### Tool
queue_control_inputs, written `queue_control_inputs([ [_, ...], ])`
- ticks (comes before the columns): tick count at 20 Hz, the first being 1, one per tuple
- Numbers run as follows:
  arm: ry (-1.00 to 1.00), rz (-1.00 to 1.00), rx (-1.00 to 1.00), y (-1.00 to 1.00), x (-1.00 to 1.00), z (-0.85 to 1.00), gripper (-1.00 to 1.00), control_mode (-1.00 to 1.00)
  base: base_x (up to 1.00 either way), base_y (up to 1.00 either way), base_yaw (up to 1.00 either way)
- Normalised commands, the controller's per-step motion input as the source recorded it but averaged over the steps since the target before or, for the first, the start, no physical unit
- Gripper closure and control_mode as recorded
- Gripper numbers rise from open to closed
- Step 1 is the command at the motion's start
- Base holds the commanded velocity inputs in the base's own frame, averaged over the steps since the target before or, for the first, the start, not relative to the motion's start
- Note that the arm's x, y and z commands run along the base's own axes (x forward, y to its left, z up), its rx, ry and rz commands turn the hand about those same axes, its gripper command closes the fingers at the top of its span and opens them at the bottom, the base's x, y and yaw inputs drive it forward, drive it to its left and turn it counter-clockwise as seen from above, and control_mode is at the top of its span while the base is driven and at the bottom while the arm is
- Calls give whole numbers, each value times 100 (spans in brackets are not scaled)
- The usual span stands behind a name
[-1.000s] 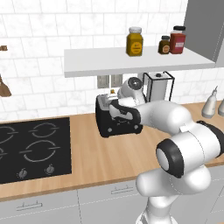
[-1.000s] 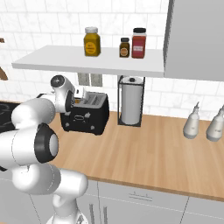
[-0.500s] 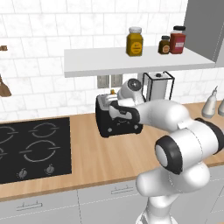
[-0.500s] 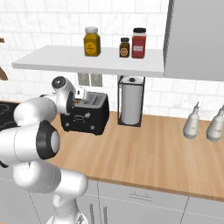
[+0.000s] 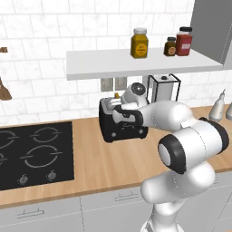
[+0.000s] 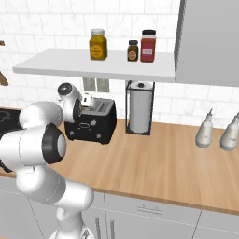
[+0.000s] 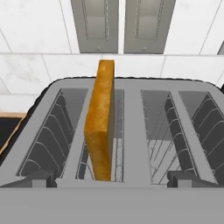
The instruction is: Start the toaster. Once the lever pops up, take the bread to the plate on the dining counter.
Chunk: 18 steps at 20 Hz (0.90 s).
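Golden-brown bread (image 7: 100, 127) is straddled edge-on in the toaster (image 7: 131, 131) by the wide-open, empty gripper (image 7: 112, 178); off-centre closing risks a snag on slot wires.

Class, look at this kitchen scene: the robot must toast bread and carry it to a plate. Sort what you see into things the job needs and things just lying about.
Needed for the job:
toaster
bread, standing up out of a slot
gripper, open above the toaster

Just lying about:
paper towel roll
three jars on the shelf
two bottles
hob
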Motion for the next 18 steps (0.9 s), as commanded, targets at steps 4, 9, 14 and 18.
queue_control_inputs([
  [4,0,0,0,0,14,-3,-100,-100,0,0,0],
  [9,0,0,0,0,15,-5,-100,-100,0,0,0],
  [14,0,0,0,0,16,-8,-100,-100,0,0,0],
  [18,-1,0,0,0,20,-8,-100,-100,0,0,0],
])
